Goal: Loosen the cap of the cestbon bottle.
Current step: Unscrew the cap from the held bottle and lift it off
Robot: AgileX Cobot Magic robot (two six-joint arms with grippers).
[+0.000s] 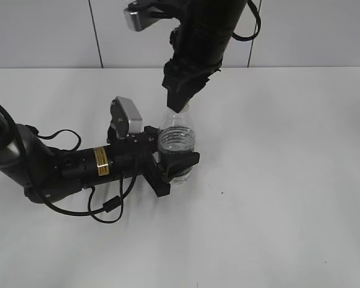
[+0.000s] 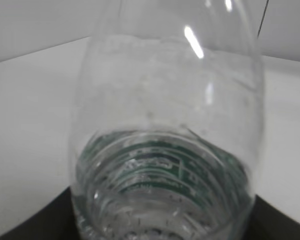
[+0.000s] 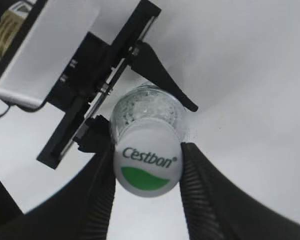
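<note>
The left gripper [image 1: 175, 163] clamps the upright bottle [image 1: 176, 144]; the right gripper [image 3: 147, 165] pinches its cap [image 3: 147, 167] (white, green mark).

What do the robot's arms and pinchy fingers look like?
Both arms are black. The left arm has a yellow sticker, loose black cables and a silver-grey camera box. The right gripper has two black, ribbed, tapering fingers.
</note>
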